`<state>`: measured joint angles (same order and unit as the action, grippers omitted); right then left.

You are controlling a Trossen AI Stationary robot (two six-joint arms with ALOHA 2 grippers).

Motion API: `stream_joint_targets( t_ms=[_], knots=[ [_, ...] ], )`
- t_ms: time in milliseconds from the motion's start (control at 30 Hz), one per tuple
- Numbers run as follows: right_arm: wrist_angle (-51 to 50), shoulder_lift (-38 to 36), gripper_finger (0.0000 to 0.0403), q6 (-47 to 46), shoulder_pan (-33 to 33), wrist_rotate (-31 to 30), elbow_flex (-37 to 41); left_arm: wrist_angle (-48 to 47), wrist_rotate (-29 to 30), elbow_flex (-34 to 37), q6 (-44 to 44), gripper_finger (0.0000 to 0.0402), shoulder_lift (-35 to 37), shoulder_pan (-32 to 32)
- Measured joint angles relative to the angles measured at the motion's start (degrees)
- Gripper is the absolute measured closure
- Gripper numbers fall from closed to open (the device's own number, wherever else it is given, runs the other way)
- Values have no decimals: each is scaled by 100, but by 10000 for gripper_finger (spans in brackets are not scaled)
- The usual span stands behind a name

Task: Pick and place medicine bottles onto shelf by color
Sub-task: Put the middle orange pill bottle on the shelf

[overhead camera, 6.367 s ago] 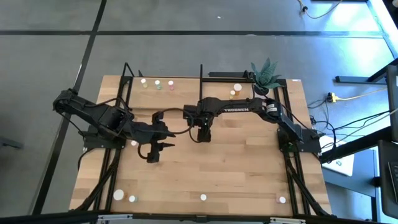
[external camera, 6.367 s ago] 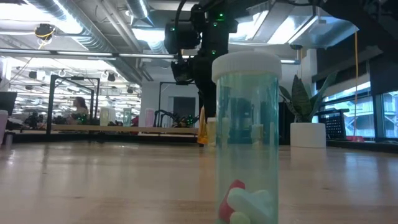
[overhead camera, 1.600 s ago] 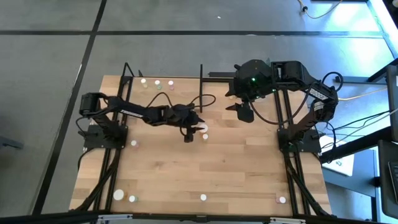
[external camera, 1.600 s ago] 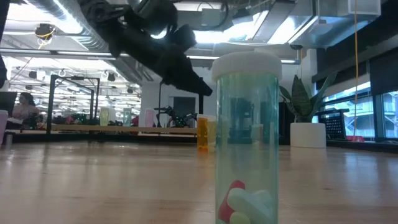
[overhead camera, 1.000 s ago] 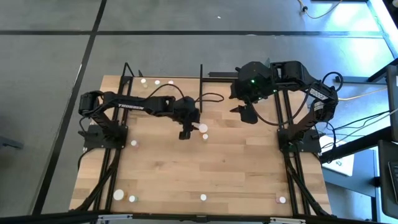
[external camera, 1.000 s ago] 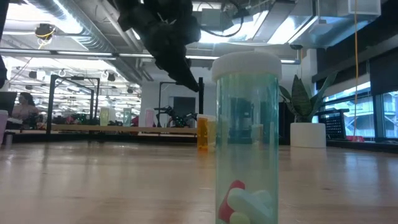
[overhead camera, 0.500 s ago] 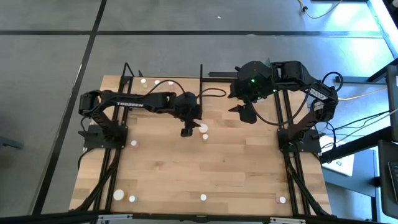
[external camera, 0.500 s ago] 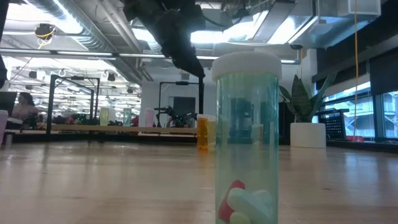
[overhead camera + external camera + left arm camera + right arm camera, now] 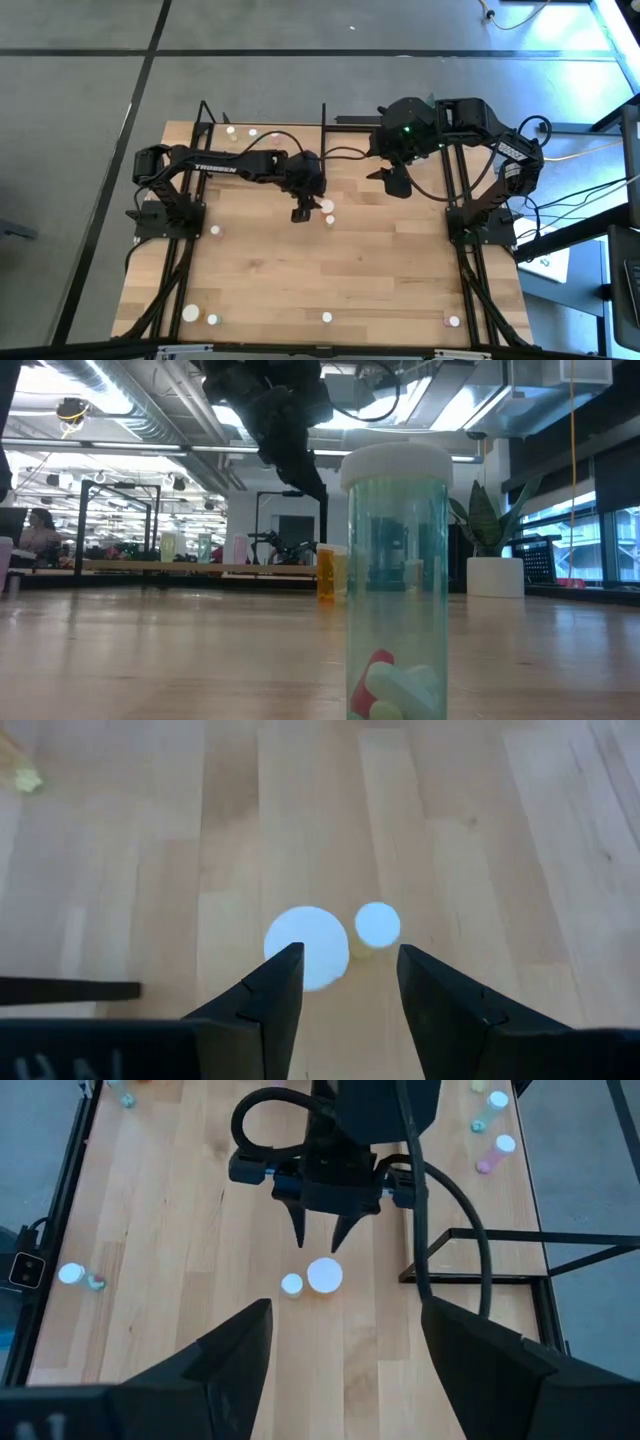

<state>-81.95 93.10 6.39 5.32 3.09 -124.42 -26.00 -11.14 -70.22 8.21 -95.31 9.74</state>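
Two white-capped medicine bottles stand upright mid-table: a wide cap (image 9: 307, 948) and a small cap (image 9: 377, 924) with a yellowish body under it. My left gripper (image 9: 345, 955) hangs open above them, slanting down and touching neither; it also shows in the high view (image 9: 300, 214) and in the right wrist view (image 9: 320, 1240). My right gripper (image 9: 393, 187) waits open, raised high near the far right. The shelf (image 9: 215, 136) runs along the far edge, with small bottles (image 9: 230, 130) standing on it.
More bottles stand near the front edge (image 9: 190, 313), (image 9: 327, 317), (image 9: 453, 321), and one stands at the left (image 9: 215, 230). A clear white-capped bottle (image 9: 397, 580) fills the low view. A potted plant (image 9: 428, 120) is at the far right. Black frame posts (image 9: 323, 125) rise by the shelf.
My left arm's forearm has swung a little toward the far edge, while its gripper has moved right and down, still open, to the two white caps. The bottles have kept still, and my right arm has risen.
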Motion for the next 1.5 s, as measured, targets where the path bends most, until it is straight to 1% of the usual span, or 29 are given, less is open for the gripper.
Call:
stream_joint_targets(
  t_ms=[100,333,467,533,700,833,1200,1333,1433,1500],
  knots=[
    [0,-2,144,3,0,0,0,-12,4,-1,1,221,0,0],
    [5,0,144,5,0,0,0,-45,94,-36,0,152,0,39],
    [73,0,144,5,1,0,0,-236,101,-293,4,115,-106,52],
    [133,-1,144,7,1,0,0,-603,104,-498,76,102,-248,50],
    [184,-2,144,6,0,0,0,-1107,103,-1028,288,85,-690,48],
    [204,0,144,5,0,0,0,-1144,98,-1229,356,80,-880,42],
    [350,0,144,5,0,0,0,-1157,114,-1240,439,76,-1145,-44],
    [436,0,144,5,1,0,0,-1084,118,-1239,443,49,-1189,-38],
    [470,0,144,5,0,0,0,-1084,256,-1239,443,18,-1189,-33],
    [470,-2,144,5,2,0,0,-1087,364,-1239,447,6,-1189,-25]
  ],
)
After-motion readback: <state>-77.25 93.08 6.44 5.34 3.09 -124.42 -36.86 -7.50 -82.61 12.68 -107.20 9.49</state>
